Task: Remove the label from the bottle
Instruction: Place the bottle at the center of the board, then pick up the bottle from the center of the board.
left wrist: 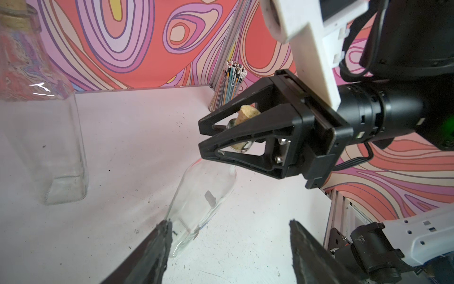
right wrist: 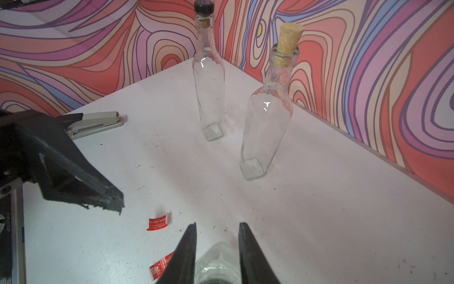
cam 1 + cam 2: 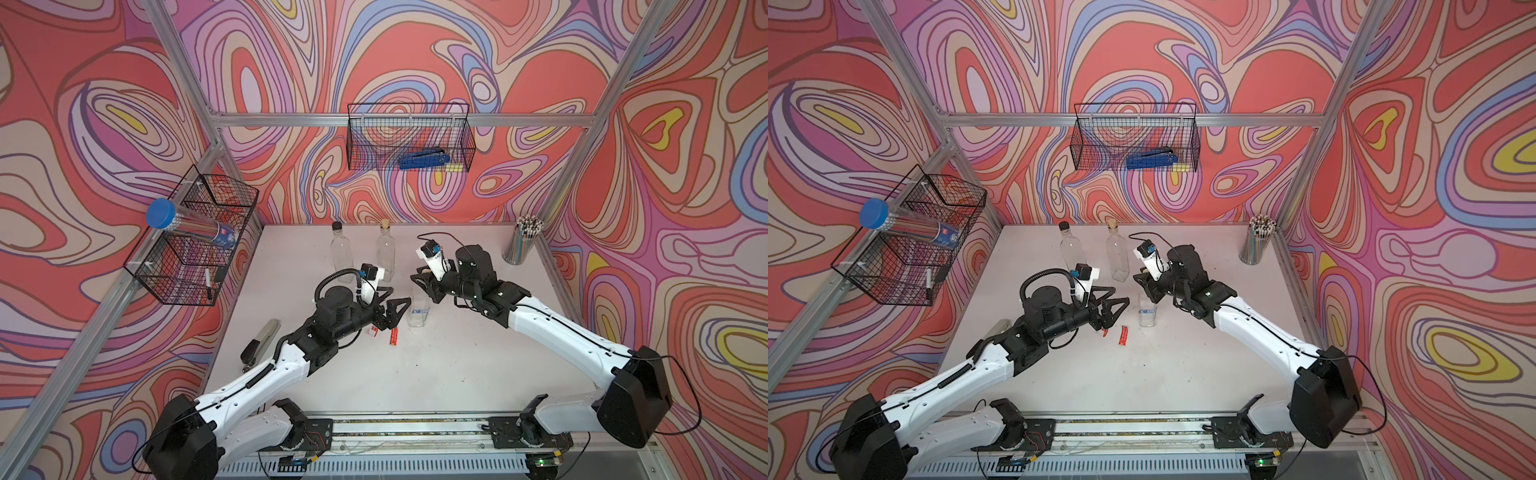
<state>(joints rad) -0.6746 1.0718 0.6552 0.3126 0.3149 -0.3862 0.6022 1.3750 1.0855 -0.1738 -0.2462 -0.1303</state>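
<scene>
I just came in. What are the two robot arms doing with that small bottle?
The right gripper has its jaws around the corked neck of a small glass bottle standing on the table; whether it grips is unclear. The left gripper is open beside the bottle. Two red label scraps lie on the table, and a white label is on the bottle.

Around me the walls on the left, right and far sides are covered in swirling bands of red, pink, lilac, blue and yellow. Aluminium frame bars run up the corners and across the far wall. A black wire basket hangs on that far bar, and another on the left. I work over a scuffed white table, evenly lit, with a metal rail along its near edge.
</scene>
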